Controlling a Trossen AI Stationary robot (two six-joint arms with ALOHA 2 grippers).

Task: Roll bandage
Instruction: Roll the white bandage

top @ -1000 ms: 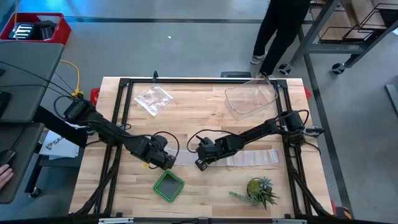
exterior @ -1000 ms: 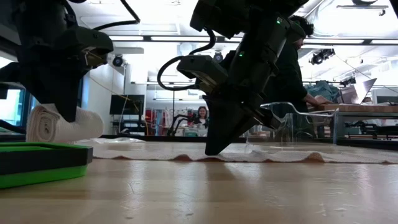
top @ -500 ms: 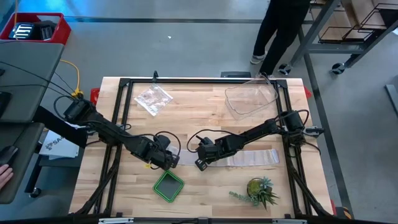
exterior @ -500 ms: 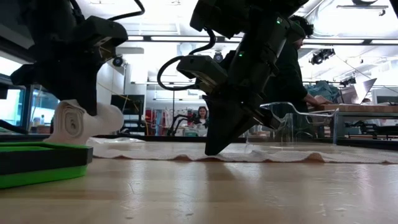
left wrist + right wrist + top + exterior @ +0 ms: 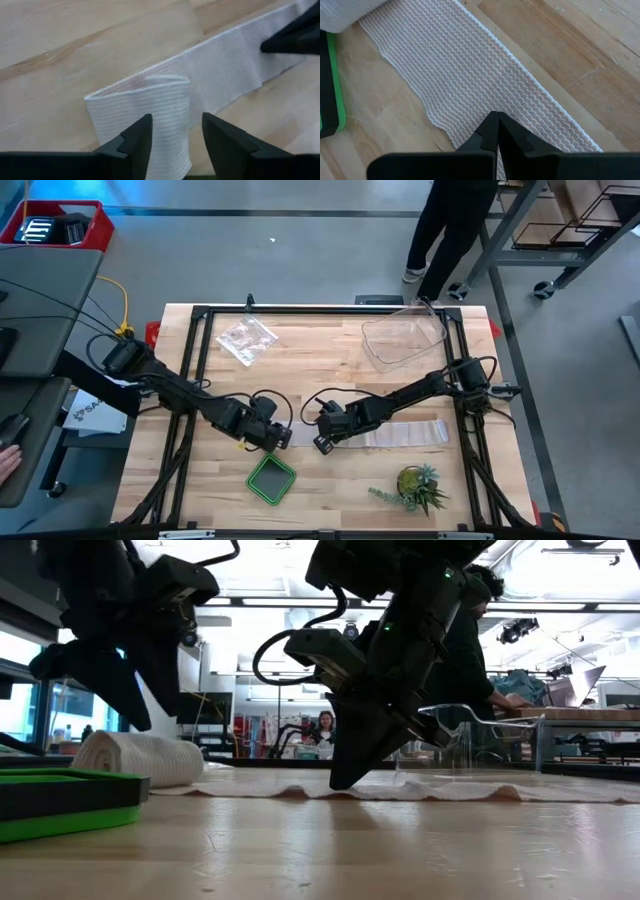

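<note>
The white gauze bandage has its rolled end (image 5: 140, 758) lying on its side on the table, next to the green tray. Its flat strip (image 5: 410, 432) runs from there toward the table's right edge. My left gripper (image 5: 135, 705) stands open just above the roll (image 5: 150, 110), one finger on either side, and I see no touch. My right gripper (image 5: 322, 442) is shut, its tip down on the strip (image 5: 470, 75) a little to the right of the roll. My right gripper presses its shut fingertips (image 5: 495, 131) down on the flat strip (image 5: 485, 100), about mid-width and not far from the roll. The fingers slant down from above, from the table's right side. There the strip lies flat on the wood (image 5: 335, 785).
A green square tray (image 5: 271, 479) lies near the front edge, just in front of the roll. A small plant (image 5: 418, 488) stands at the front right. At the far side are a clear plastic tub (image 5: 403, 340) and a crinkly bag (image 5: 246, 338). A person (image 5: 450, 230) stands beyond the table.
My left gripper has opened and let go of the roll. It had held the roll just off the table and turned it partway. The roll now lies on its side on the wood. My right gripper has kept still on the strip.
</note>
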